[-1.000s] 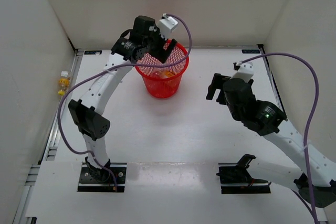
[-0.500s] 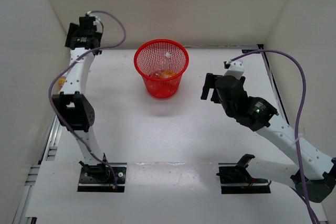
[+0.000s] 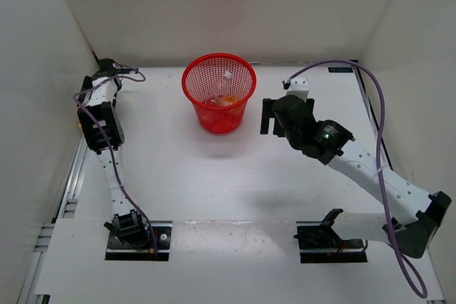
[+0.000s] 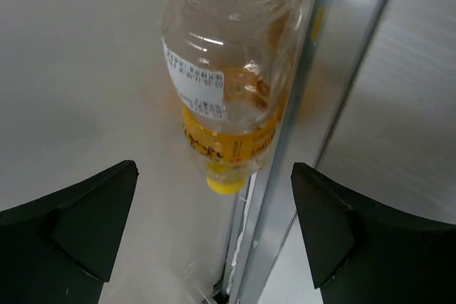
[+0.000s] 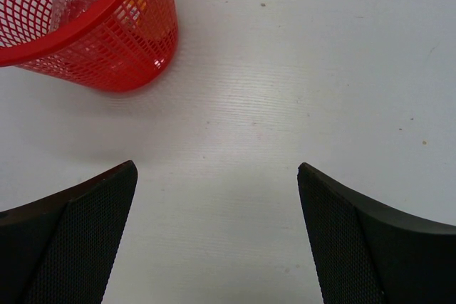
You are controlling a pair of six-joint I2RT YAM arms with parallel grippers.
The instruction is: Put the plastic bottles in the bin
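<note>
Bottle (image 4: 228, 69) by rail (image 4: 324, 105), 2 bottles (image 3: 222, 100) blurred in bin (image 3: 214, 123), left gripper (image 4: 214, 176), right gripper (image 5: 217, 172) spread

Legible text: none confirmed.
Tiny clear bottle (image 4: 229, 55), at the bench's left edge: white label (image 4: 194, 80) carries rows of fine dark print, possibly digits, too small to read. Yellow band (image 4: 228, 142) carries larger dark characters, blurred, unreadable.
No other markings can be read in any view.
</note>
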